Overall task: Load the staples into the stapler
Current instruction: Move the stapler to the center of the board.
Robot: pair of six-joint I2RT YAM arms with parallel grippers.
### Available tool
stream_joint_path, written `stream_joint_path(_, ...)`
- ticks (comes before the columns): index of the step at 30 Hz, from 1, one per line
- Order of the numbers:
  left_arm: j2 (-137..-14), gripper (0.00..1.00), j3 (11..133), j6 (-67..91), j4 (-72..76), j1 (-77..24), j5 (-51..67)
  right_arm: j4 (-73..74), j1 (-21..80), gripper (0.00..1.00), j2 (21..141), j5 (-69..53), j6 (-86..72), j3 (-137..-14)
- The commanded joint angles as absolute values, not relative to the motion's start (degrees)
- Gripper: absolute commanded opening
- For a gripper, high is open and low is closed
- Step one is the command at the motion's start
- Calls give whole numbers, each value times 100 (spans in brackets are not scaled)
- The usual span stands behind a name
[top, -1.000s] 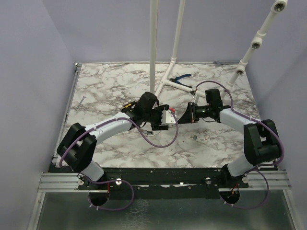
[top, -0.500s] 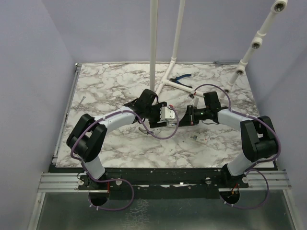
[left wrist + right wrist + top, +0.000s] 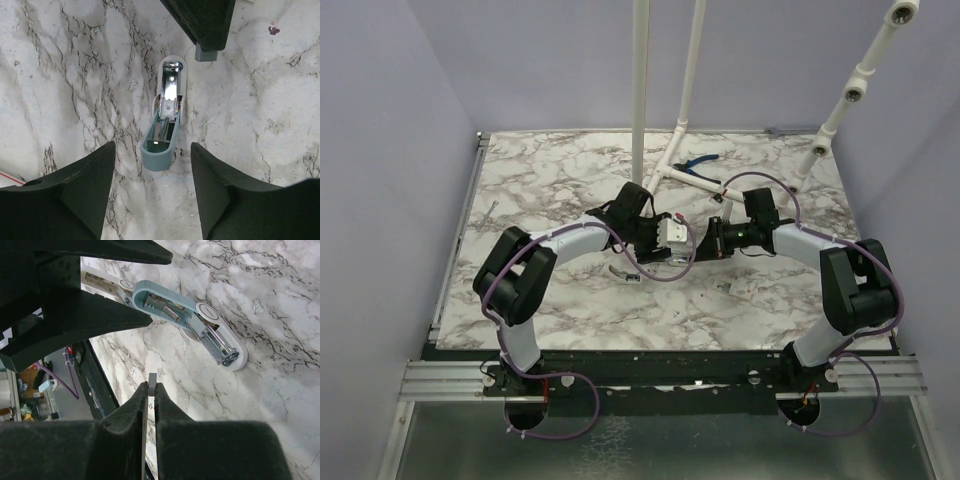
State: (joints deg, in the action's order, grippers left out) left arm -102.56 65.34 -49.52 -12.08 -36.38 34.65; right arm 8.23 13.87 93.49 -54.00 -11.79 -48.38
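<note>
The pale blue-green stapler (image 3: 165,117) lies opened flat on the marble table, its silvery metal channel facing up. It also shows in the right wrist view (image 3: 185,322). My left gripper (image 3: 152,146) is open and hovers over it, with the stapler's blue-green end between its fingers (image 3: 80,195). My right gripper (image 3: 151,385) is shut on a small grey strip of staples (image 3: 151,378), held just beyond the stapler's white end; the strip also shows in the left wrist view (image 3: 206,52). In the top view both grippers, left (image 3: 665,238) and right (image 3: 707,240), meet mid-table and hide the stapler.
Blue-handled pliers (image 3: 698,165) lie by the white pipe frame (image 3: 665,172) at the back. A small pale item (image 3: 740,287) lies in front of the right arm. A small metal piece (image 3: 623,272) lies in front of the left arm.
My left arm has swung towards the back and its gripper has moved a little farther over the stapler. My right gripper has shifted slightly towards the back, still pinching the staples.
</note>
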Motion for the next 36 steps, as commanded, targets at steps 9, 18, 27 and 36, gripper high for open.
stream_joint_path(9,-10425,40,6778,-4500,-1503,-3629,3959,1145,1332,7,9344,-5180,-873,-5020)
stream_joint_path(18,-10136,27,6529,-4020,-1512,-3643,3942,1315,1292,7,9387,-5162,-776,-5174)
stream_joint_path(27,-9704,11,6185,-3258,-1507,-3811,3681,1520,1292,7,9354,-5107,-589,-5293)
stream_joint_path(36,-9134,8,5687,-1789,-1201,-4423,2148,1710,1292,7,9400,-5375,-265,-5449)
